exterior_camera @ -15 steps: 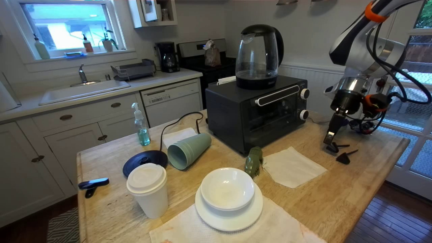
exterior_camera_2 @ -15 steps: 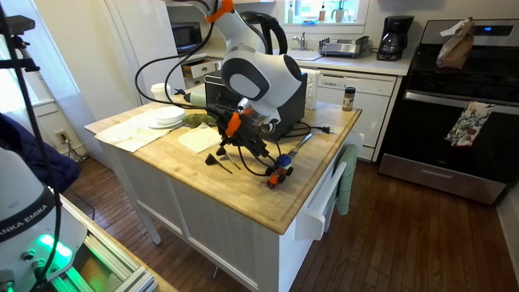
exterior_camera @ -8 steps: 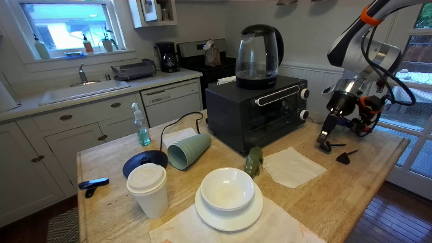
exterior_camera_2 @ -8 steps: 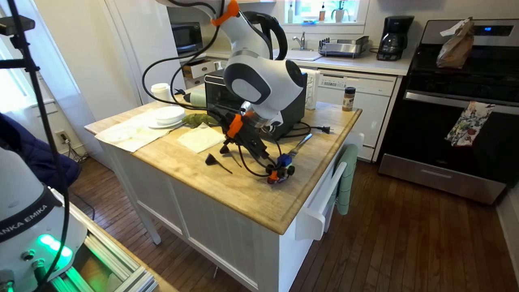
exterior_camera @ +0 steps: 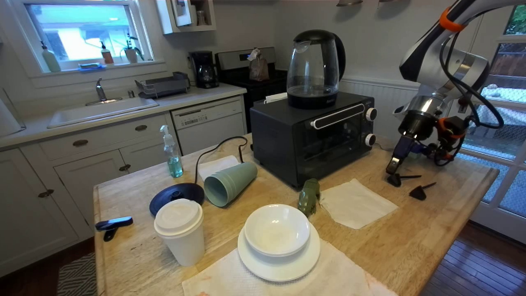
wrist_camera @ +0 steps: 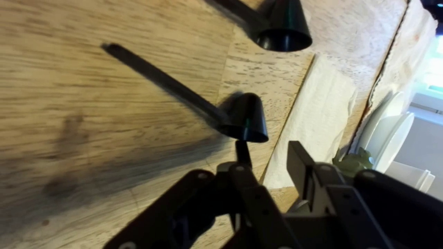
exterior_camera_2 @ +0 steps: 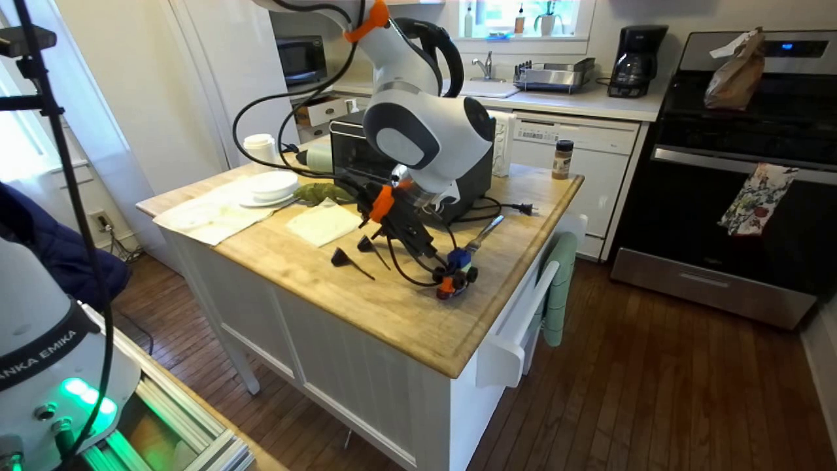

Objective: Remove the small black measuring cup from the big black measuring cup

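Observation:
Two black scoops lie on the wooden table, apart from each other, bowls on their sides. The small black measuring cup (wrist_camera: 247,114) is nearer my gripper in the wrist view; it also shows in both exterior views (exterior_camera: 394,180) (exterior_camera_2: 365,244). The big black measuring cup (wrist_camera: 285,26) lies beyond it in the wrist view and also shows in both exterior views (exterior_camera: 418,193) (exterior_camera_2: 340,257). My gripper (wrist_camera: 267,148) is open with nothing between its fingers. One fingertip is at or just under the small cup's rim; whether they touch I cannot tell.
A cream napkin (exterior_camera: 357,203) and a green toy animal (exterior_camera: 309,197) lie nearby. A black toaster oven (exterior_camera: 279,148) with a glass kettle (exterior_camera: 313,70) stands behind. A white bowl (exterior_camera: 277,230) sits on a plate. A fork (exterior_camera_2: 484,233) lies near the table's edge.
The small cup has shifted away from the big cup along with my gripper, then settled slightly lower. The gripper's fingers look spread now. The big cup has not moved.

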